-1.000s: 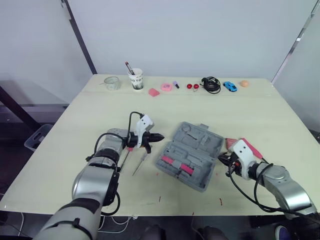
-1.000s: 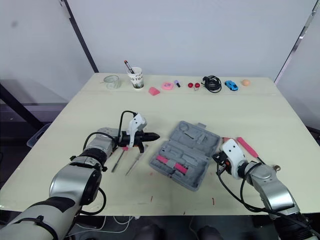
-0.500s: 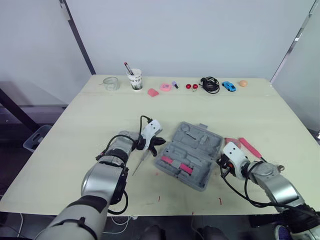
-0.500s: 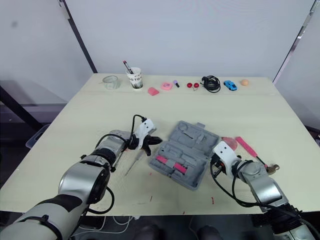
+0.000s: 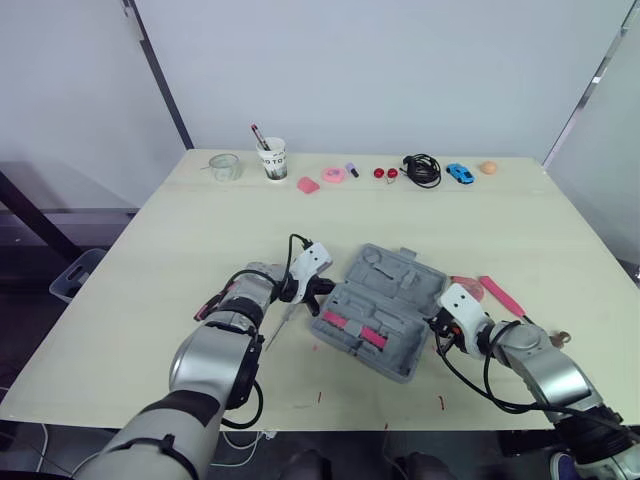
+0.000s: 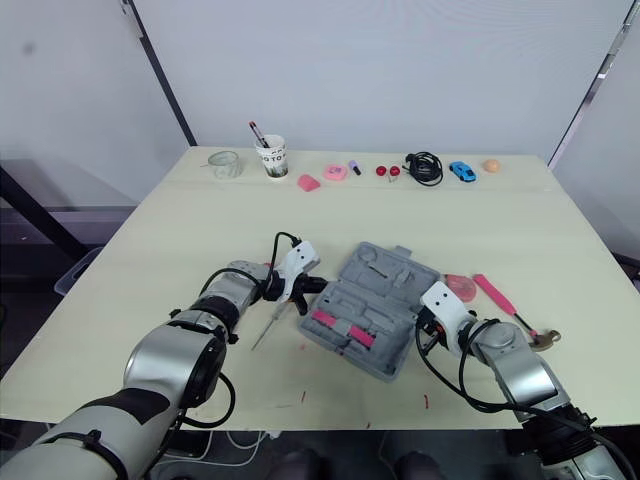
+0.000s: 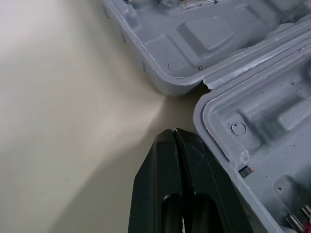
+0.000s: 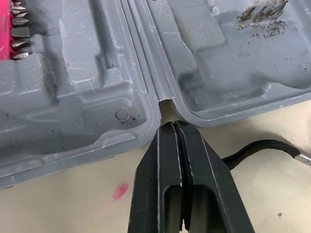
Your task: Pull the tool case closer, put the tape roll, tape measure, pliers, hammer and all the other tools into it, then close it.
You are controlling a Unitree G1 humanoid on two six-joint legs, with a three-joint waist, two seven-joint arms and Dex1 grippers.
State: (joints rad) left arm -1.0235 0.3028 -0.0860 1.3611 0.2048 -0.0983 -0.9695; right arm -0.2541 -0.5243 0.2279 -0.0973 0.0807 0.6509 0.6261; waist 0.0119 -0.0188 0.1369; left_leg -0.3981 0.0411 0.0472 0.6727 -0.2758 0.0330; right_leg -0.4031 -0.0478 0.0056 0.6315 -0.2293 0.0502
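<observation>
Soft, even light from above falls bright on my table (image 5: pixel 150 260) in the head views, and at my left wrist a broad, soft-edged shadow lies on it beside the tool case (image 7: pixel 218 43).

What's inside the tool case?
A pink holder with rows of bits sits in the case's near half; the far half's recesses look empty. Under the moulded tray cannot be seen.
</observation>
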